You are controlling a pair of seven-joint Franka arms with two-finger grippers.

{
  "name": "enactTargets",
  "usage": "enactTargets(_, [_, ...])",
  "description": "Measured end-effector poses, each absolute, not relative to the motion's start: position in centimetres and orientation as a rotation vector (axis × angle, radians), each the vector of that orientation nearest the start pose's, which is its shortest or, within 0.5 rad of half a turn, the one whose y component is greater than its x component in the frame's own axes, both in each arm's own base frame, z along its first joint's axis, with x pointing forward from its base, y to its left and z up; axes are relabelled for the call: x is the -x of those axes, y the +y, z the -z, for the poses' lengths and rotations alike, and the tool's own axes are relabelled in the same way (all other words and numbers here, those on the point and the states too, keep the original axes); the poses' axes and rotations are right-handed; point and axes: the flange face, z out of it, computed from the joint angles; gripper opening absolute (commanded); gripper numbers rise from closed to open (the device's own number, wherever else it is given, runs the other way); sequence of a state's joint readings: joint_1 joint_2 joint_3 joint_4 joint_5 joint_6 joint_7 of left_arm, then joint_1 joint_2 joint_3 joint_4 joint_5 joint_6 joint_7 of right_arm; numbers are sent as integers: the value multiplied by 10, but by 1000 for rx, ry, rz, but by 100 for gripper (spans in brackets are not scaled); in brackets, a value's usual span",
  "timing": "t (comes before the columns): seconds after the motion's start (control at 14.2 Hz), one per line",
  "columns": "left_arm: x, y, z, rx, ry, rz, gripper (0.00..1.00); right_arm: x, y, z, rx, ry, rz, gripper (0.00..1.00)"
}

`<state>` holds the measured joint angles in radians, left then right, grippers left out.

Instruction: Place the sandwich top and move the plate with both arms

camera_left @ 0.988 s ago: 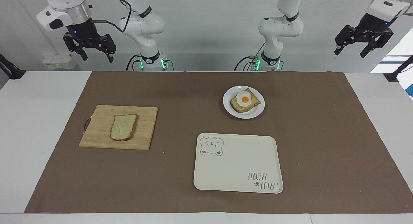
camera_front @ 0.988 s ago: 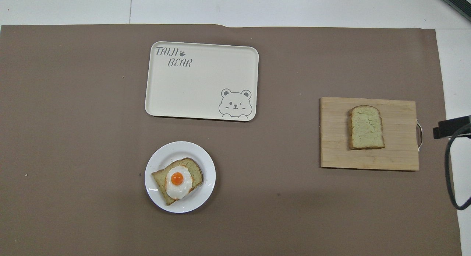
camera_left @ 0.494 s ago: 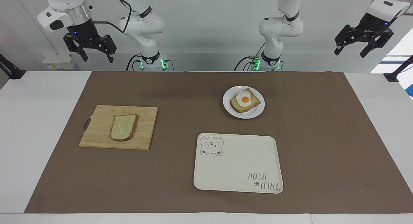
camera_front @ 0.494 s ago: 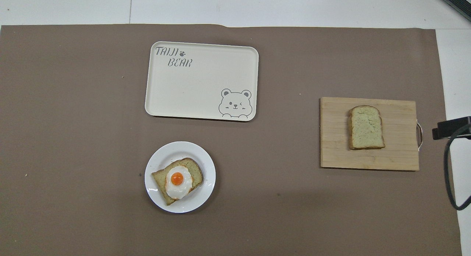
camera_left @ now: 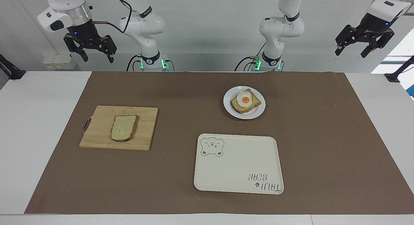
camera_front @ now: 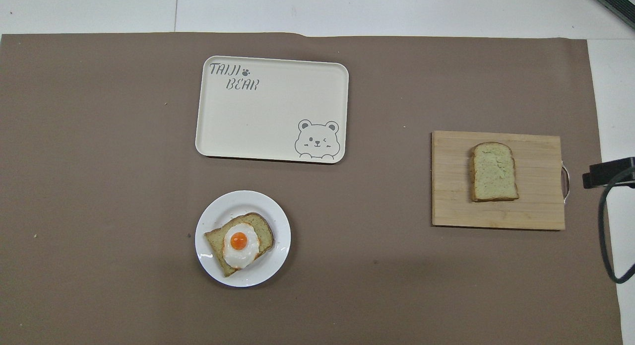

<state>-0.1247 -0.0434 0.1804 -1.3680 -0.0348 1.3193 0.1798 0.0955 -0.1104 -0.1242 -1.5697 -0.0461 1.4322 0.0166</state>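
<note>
The sandwich top (camera_left: 123, 128), a pale speckled bread slice, lies flat on a wooden cutting board (camera_left: 145, 129) toward the right arm's end of the table; it also shows in the overhead view (camera_front: 493, 172). The white plate (camera_left: 259, 112) (camera_front: 213, 217) holds a toasted slice with a fried egg (camera_left: 245, 100) (camera_front: 239, 243) and sits near the robots. My right gripper (camera_left: 97, 59) hangs open and empty, high above the table's edge near the board. My left gripper (camera_left: 350, 54) hangs open and empty, high at the left arm's end. Both arms wait.
A cream rectangular bear-print tray (camera_left: 239, 163) (camera_front: 268, 111) lies empty, farther from the robots than the plate. The cutting board (camera_front: 451, 186) has a metal handle on its outer side. A brown mat (camera_left: 194, 95) covers the table.
The right gripper has not moved. The bread, plate, tray and left gripper have not moved.
</note>
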Motion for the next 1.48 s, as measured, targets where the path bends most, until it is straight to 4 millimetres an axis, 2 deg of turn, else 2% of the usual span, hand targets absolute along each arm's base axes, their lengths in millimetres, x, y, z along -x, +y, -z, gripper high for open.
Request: enactTargets(1.48, [-508, 25, -718, 3178, 188, -2, 100, -504, -26, -671, 3172, 86, -46, 100])
